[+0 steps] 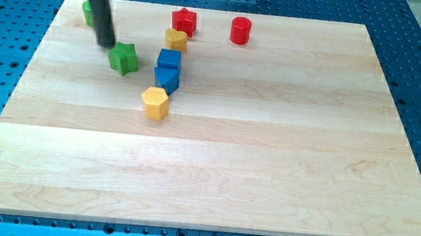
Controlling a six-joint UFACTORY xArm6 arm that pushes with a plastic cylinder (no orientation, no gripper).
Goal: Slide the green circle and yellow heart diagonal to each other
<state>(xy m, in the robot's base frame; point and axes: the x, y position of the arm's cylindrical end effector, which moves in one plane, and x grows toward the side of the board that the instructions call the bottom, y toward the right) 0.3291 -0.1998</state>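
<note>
The green circle (87, 13) sits near the board's top left corner, partly hidden behind my dark rod. The yellow heart (176, 39) lies to its right, just below a red star (183, 20). My tip (107, 44) rests on the board below and to the right of the green circle. It is just up and left of a green star (124, 58), close to it or touching; I cannot tell which.
A red cylinder (240, 29) stands near the top middle. Two blue blocks (169, 59) (165, 78) sit stacked in a column below the yellow heart. A yellow hexagon (155, 102) lies below them. The wooden board (269, 155) sits on a blue perforated table.
</note>
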